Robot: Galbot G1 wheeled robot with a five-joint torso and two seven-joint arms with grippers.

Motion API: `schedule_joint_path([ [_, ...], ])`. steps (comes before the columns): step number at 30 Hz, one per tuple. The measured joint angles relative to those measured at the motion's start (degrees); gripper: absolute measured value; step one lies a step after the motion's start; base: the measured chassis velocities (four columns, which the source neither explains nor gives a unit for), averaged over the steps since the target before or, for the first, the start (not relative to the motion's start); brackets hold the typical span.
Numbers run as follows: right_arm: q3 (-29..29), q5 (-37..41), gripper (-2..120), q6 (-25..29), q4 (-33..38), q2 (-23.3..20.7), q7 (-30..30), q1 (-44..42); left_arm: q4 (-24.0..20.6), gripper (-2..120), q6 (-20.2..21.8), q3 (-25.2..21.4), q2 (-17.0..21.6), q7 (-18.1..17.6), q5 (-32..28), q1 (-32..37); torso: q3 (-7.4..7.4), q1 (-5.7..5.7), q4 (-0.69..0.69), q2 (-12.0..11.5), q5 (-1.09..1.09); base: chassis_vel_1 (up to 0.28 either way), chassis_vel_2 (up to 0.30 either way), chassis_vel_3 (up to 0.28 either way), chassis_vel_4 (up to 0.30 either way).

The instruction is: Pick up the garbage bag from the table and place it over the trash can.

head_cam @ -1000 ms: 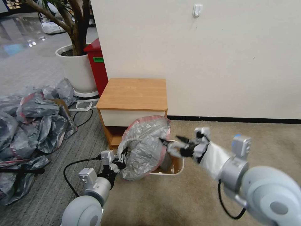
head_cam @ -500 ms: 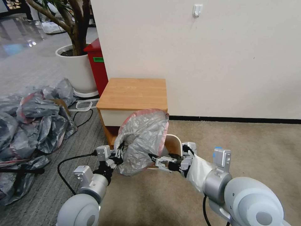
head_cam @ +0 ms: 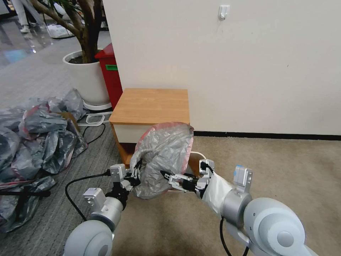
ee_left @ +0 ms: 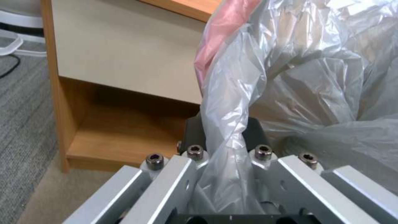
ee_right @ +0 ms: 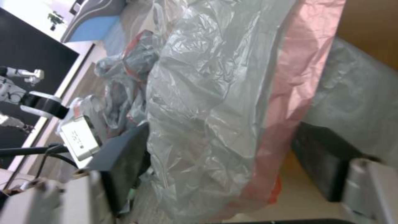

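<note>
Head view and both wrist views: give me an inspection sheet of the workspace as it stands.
Surface: table top bare.
Job's things: garbage bag held up in front of the table, over the trash can; the bag hides most of the can.
Clutter: heap of grey bags on the floor to the left.
Grippers: left gripper shut on a bunched fold of the bag; right gripper open, bag's pink rim between its fingers.
Cables: black cable on the floor by the left arm.
Surroundings: red bin, plant pot, white wall.
</note>
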Motion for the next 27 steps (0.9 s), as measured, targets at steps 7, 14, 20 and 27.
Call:
schedule_joint_path([
  [7,-0.33,-2.31,55,0.07,-0.15,0.51,-2.09,-0.57,0.01,6,0.84,-0.03,-0.19,-0.78,-2.60,-0.12,0.00,0.00,0.00,0.00,0.00,0.000,0.000,0.000,0.000],
  [14,-0.20,-4.24,30,-0.18,0.16,0.27,-3.39,-1.26,-0.01,6,1.95,-0.02,-0.49,-3.04,-5.94,-0.66,0.00,0.00,0.00,0.00,0.00,0.000,0.000,0.000,0.000],
  [20,0.23,-4.25,5,-0.33,0.63,-0.35,-4.46,-1.30,0.28,6,2.41,0.03,-0.62,-3.67,-6.83,-0.87,0.00,0.00,0.00,0.00,0.00,0.000,0.000,0.000,0.000],
  [27,1.88,-3.95,0,-0.37,2.24,-1.64,-4.85,-1.64,1.15,6,3.18,-0.47,-0.21,-5.10,-9.39,-1.84,0.00,0.00,0.00,0.00,0.00,0.000,0.000,0.000,0.000],
])
